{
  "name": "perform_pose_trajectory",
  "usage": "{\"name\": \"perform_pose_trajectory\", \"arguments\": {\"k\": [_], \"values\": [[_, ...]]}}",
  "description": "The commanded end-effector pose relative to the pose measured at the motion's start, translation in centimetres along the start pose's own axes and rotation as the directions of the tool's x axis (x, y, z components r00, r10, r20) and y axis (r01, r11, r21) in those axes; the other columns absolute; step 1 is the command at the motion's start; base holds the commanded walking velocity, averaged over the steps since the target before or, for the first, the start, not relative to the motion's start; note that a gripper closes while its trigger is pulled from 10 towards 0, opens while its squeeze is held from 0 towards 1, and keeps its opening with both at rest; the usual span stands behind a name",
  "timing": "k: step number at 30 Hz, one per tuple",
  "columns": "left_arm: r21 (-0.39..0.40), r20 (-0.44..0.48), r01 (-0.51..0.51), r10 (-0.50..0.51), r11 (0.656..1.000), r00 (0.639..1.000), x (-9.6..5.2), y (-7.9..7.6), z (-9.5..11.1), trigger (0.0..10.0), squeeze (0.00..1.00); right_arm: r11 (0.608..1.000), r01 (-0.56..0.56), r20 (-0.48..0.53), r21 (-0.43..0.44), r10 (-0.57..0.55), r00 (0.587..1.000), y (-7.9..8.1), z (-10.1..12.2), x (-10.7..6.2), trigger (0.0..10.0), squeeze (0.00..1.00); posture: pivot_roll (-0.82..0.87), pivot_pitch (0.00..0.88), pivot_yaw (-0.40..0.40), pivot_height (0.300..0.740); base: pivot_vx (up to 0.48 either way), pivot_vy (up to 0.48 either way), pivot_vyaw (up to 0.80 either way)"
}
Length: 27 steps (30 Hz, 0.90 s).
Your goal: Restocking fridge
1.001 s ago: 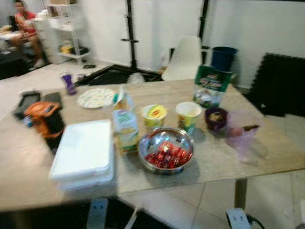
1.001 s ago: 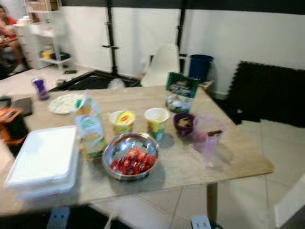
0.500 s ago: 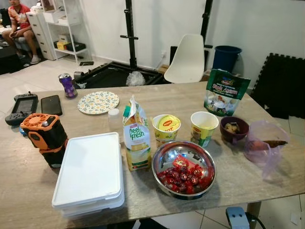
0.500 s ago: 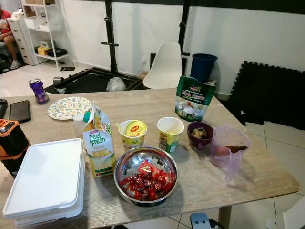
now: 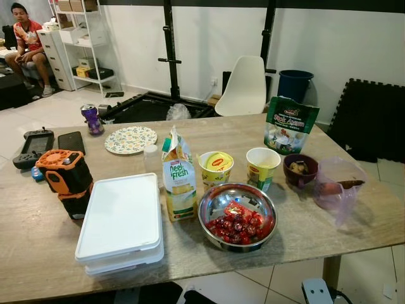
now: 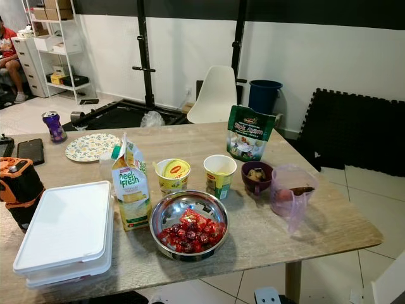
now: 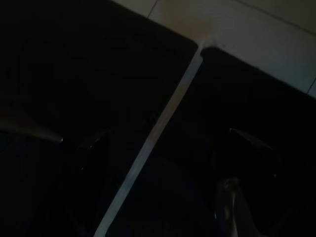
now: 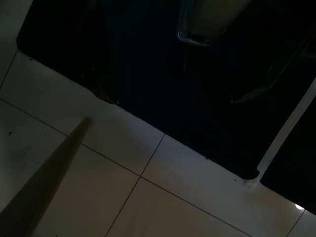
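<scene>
Approach step, I judge: both grippers hang open and empty below the desk (image 5: 354,228), so next one must reach the juice carton (image 5: 179,180) beside the steel bowl (image 5: 237,217).

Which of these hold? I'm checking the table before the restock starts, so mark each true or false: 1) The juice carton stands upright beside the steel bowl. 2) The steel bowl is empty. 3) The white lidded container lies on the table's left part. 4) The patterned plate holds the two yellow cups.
1) True: the juice carton stands upright, just left of the steel bowl.
2) False: the bowl holds red fruit.
3) True: the white lidded container lies left of the carton.
4) False: the patterned plate lies bare farther back; the yellow cups stand on the table.
</scene>
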<state>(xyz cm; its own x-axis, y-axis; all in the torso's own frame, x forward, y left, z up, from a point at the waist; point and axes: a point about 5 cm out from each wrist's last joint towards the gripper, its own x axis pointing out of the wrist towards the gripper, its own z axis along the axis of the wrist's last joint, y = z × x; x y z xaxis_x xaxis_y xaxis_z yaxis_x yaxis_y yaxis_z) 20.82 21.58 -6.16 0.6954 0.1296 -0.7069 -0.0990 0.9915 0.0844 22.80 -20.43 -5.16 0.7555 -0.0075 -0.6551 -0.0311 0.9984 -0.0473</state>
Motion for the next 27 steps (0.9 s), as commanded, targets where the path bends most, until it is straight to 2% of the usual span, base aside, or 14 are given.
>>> {"name": "perform_pose_trajectory", "arguments": {"k": [1,7,14,25,27], "values": [[-0.005,-0.041,-0.016,0.016,1.000,0.999,-0.21,0.46,-0.98,10.0,0.00,1.000,-0.005,-0.028,-0.014,0.004,1.000,-0.11,-0.43,-0.08,10.0,0.00,0.02,0.110,-0.007,0.740,0.000,0.000,0.00],[-0.019,-0.041,-0.014,0.013,1.000,0.999,-0.21,0.44,-0.99,10.0,0.00,1.000,-0.008,-0.029,-0.018,0.007,1.000,-0.08,-0.41,-0.07,10.0,0.00,0.02,0.106,-0.009,0.740,0.000,-0.101,0.00],[-0.025,-0.041,-0.006,0.005,1.000,0.999,-0.19,0.39,-0.95,10.0,0.00,1.000,-0.012,-0.030,-0.022,0.011,0.999,0.01,-0.39,-0.05,10.0,0.00,0.01,0.101,-0.009,0.740,0.000,-0.324,0.00],[-0.027,-0.032,-0.003,0.002,1.000,0.999,-0.12,0.33,-0.65,10.0,0.00,1.000,-0.010,-0.031,-0.022,0.010,0.999,-0.02,-0.43,-0.06,10.0,0.00,0.01,0.094,-0.006,0.740,0.000,-0.464,0.00],[-0.031,-0.028,-0.009,0.008,0.999,1.000,-0.11,0.42,-0.57,10.0,0.00,1.000,-0.011,-0.031,-0.022,0.010,0.999,-0.01,-0.43,-0.06,10.0,0.00,0.01,0.092,-0.005,0.740,0.000,0.000,0.00]]}}
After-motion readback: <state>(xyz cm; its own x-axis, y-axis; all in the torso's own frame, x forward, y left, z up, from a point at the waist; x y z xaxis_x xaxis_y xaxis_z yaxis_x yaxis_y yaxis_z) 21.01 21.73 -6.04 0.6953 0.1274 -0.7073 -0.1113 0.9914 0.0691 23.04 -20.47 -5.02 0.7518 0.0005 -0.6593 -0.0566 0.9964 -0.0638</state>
